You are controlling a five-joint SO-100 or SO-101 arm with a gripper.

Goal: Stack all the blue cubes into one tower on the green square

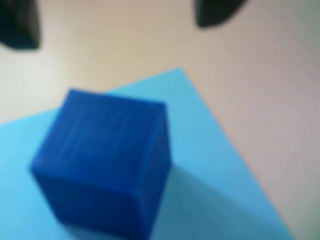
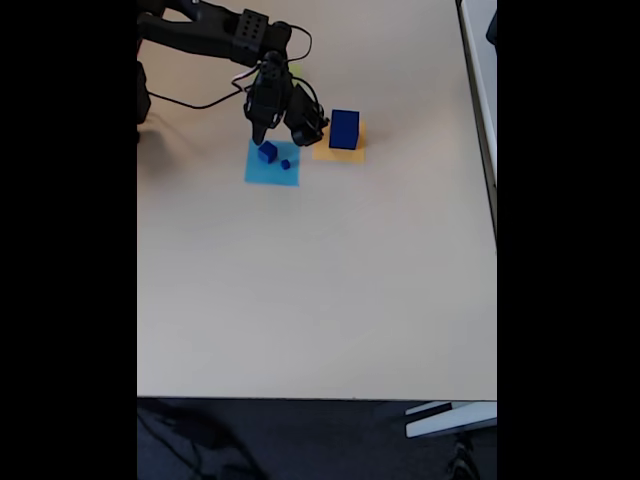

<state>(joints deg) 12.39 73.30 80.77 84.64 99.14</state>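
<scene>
Two dark fingertips (image 1: 215,12) of the gripper (image 1: 117,20) stand spread above a solid dark-blue cube (image 1: 107,160) on the flat light-blue square (image 1: 220,165) in the wrist view; straddling it squarely before closing looks wise. From the fixed view, a tiny blue cube (image 2: 286,164) shares that square, and a large blue cube (image 2: 344,129) sits just beside, on an orange-yellow square (image 2: 338,153).

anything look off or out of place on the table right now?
No spills or damage. The dark-blue cubes are scattered rather than stacked: a small one and a tiny one sit on the flat light-blue square, the large one on the orange-yellow square. The small cube sits askew to its patch in the wrist view.
</scene>
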